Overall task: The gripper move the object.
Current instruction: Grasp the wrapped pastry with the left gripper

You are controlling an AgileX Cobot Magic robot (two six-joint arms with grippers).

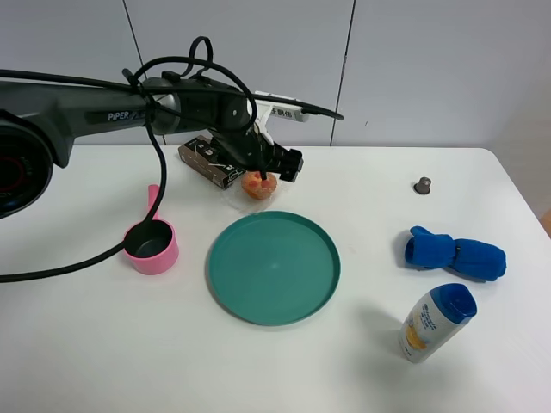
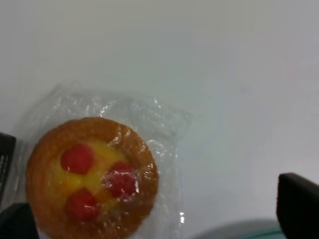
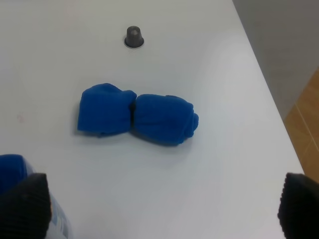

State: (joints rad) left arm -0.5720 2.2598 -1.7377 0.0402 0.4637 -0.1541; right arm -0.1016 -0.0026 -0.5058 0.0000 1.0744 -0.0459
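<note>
Wrapped muffin (image 2: 92, 179) between the left gripper (image 2: 157, 216)'s wide-apart fingers (image 2: 298, 204), just beside one, well apart from the other

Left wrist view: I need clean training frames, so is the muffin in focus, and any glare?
Left wrist view: the muffin is softly blurred, with small white glare specks on its plastic wrap. Exterior high view: sharper, evenly lit, but the muffin is tiny there.

Orange-brown muffin (image 2: 92, 177) with red spots, teal plate (image 1: 274, 267), pink cup (image 1: 153, 245), blue cloth (image 1: 455, 255), white table (image 1: 86, 344)
</note>
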